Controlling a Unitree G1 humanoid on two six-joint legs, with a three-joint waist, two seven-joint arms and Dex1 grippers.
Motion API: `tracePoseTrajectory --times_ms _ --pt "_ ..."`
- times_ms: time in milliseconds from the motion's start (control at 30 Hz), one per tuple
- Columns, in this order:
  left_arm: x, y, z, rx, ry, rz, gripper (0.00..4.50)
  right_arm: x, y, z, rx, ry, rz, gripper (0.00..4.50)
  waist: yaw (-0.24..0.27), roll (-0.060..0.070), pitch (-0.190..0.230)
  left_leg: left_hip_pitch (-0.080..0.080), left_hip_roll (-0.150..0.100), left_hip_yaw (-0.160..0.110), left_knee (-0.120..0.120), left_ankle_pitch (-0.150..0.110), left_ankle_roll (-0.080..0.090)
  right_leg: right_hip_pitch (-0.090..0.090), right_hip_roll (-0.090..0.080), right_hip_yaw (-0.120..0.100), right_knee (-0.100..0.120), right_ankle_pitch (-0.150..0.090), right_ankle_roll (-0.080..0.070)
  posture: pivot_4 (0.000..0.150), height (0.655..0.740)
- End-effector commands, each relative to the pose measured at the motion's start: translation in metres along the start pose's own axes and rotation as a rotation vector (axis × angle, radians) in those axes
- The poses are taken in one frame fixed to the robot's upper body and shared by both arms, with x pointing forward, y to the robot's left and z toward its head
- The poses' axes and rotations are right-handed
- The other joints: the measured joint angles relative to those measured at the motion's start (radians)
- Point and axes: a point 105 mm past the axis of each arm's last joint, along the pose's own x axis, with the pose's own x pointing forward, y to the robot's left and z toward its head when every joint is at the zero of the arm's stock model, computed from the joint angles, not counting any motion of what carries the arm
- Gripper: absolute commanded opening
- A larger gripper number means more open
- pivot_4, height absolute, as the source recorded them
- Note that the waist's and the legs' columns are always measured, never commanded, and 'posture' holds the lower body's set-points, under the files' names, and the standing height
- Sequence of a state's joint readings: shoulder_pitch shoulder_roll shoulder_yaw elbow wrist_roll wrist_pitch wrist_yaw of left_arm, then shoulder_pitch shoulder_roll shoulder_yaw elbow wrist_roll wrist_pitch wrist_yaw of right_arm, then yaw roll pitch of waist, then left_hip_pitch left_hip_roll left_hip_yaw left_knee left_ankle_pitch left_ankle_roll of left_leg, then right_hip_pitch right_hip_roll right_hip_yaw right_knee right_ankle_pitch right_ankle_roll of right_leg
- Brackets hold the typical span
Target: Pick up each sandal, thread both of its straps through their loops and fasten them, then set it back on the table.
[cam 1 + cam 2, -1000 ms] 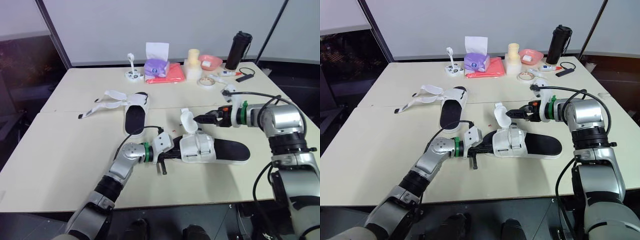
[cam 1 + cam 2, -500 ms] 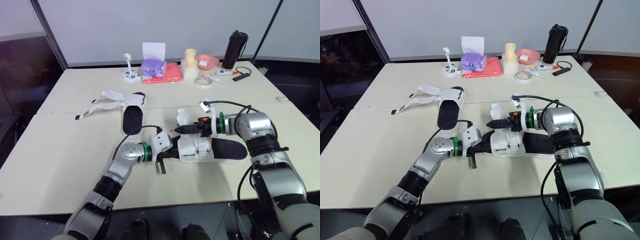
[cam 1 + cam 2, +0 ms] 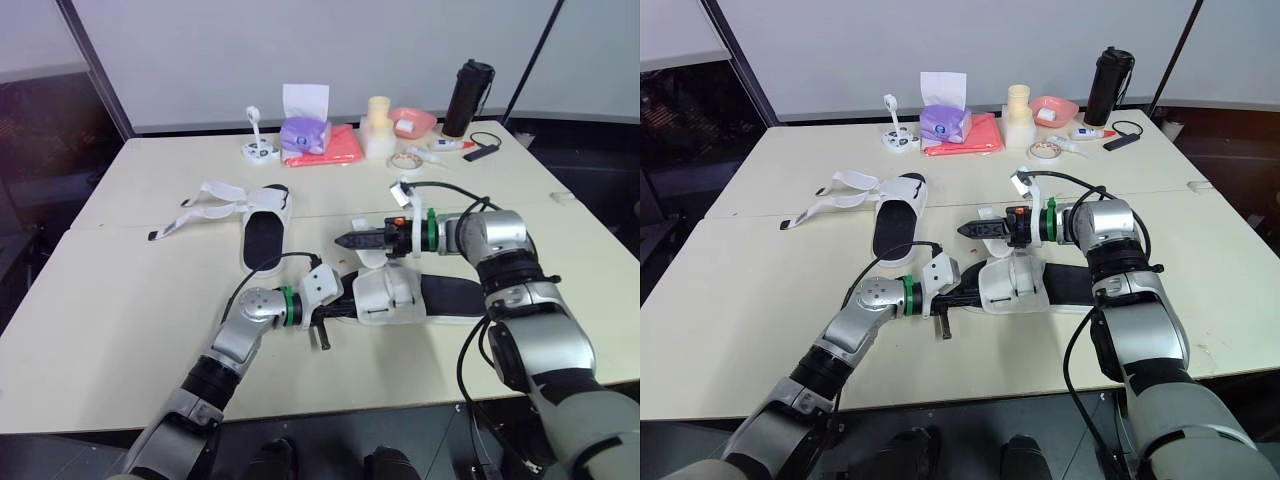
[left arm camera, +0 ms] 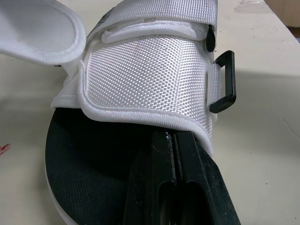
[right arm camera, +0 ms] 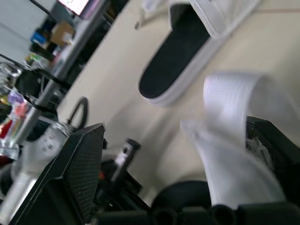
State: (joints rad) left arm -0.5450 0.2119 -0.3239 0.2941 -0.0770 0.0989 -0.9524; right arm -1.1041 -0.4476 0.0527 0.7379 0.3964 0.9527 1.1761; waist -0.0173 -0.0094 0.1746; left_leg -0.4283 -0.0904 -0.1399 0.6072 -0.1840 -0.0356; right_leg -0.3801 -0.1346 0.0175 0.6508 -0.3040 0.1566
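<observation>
left end effector: nearest the robot, low over the surface. The two black fingers are pressed together with only a thin seam between them. They lie along the black insole, tips tucked under the edge of the white upper.
near sandal: flat on the surface, centre front, lengthwise left to right, with the toe end at the left end effector. White woven upper over a black insole.
black loop: rectangular, at the side of the white upper, standing free with nothing through it.
right end effector: just above the near sandal's far edge, pointing toward the robot's left. In the right wrist view the fingers stand well apart and are not clamped.
loose strap: white, rising from the near sandal and passing between the parted fingers, close against one of them. Actual contact cannot be told.
second sandal: further back and left, well apart from both arms, lying across the seam between the two surface halves. Its white straps are unfastened and splayed out to the left.
far edge: white holder, purple tissue pack on a pink cloth, cream container, pink bowl, tape roll, black flask.
</observation>
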Motion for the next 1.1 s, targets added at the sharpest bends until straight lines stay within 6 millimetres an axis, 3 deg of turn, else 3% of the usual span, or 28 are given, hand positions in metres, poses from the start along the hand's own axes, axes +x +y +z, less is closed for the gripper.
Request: tracePoseTrajectory --times_ms 33,633,733,967,1100 --pt "0.002 -0.003 -0.002 -0.007 0.004 -0.008 0.00 -0.007 0.021 0.028 -0.069 -0.073 0.066 4.47 0.000 0.000 0.000 0.000 0.000 0.000 0.000 0.000 0.000 0.000 0.000 0.000 0.000 0.000 0.000 0.150 0.7400" --pt "0.007 -0.003 -0.001 -0.002 -0.007 -0.024 0.00 -0.022 0.047 0.055 -0.122 -0.180 0.098 4.47 0.004 0.000 0.000 0.000 0.000 0.000 0.000 0.000 0.000 0.000 0.000 0.000 0.000 0.000 0.000 0.150 0.7400" --pt "0.007 -0.003 -0.001 -0.003 -0.007 -0.025 0.00 -0.022 0.049 0.056 -0.129 -0.182 0.101 3.64 0.004 0.000 0.000 0.000 0.000 0.000 0.000 0.000 0.000 0.000 0.000 0.000 0.000 0.000 0.000 0.150 0.7400" --pt "0.007 -0.003 -0.001 -0.003 -0.008 -0.024 0.00 -0.024 0.057 0.049 -0.147 -0.170 0.117 0.03 0.006 0.000 0.000 0.000 0.000 0.000 0.000 0.000 0.000 0.000 0.000 0.000 0.000 0.000 0.000 0.150 0.7400" --pt "0.007 -0.003 -0.001 -0.005 -0.008 -0.025 0.00 -0.030 0.070 0.040 -0.193 -0.149 0.137 0.03 0.007 0.000 0.000 0.000 0.000 0.000 0.001 0.000 0.000 0.000 0.000 0.000 0.000 0.000 0.000 0.150 0.7400"
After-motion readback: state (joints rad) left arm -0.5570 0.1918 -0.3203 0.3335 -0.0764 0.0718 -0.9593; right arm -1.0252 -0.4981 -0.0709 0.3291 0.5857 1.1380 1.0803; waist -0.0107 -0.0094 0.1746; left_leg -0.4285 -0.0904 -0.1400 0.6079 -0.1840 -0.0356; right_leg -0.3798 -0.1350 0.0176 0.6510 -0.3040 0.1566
